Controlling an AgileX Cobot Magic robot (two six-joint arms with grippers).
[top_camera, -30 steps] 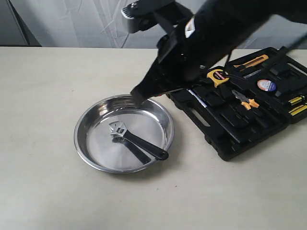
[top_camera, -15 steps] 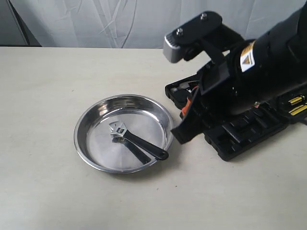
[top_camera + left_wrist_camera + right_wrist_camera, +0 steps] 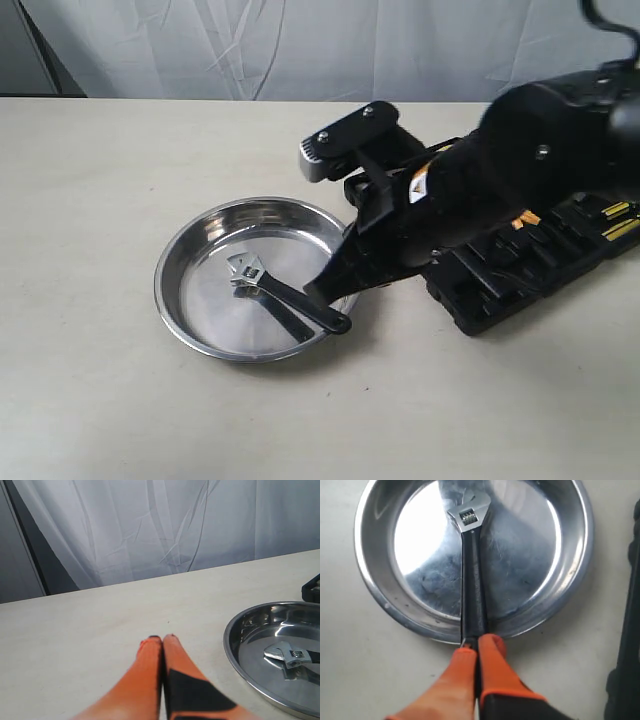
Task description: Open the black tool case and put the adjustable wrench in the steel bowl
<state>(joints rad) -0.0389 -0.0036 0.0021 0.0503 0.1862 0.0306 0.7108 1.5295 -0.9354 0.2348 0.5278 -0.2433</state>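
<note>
The adjustable wrench (image 3: 285,292) lies in the steel bowl (image 3: 205,300), silver head near the middle and black handle resting on the rim. My right gripper (image 3: 316,294) is well above that rim, shut. In the right wrist view its orange fingertips (image 3: 477,647) meet over the end of the wrench (image 3: 472,570) handle, just outside the bowl (image 3: 530,555). The black tool case (image 3: 500,292) lies open behind the right arm, mostly hidden. My left gripper (image 3: 162,638) is shut and empty over bare table beside the bowl (image 3: 250,645); it does not show in the exterior view.
The open case holds orange-handled pliers (image 3: 525,218) and yellow-tipped tools (image 3: 620,220). One corner of the case (image 3: 312,587) shows past the bowl in the left wrist view. A pale curtain (image 3: 300,45) hangs behind the table.
My right arm has swung from above the bowl's far rim, over the case, down toward the bowl's near right rim at the handle end. The wrench and bowl have not moved.
</note>
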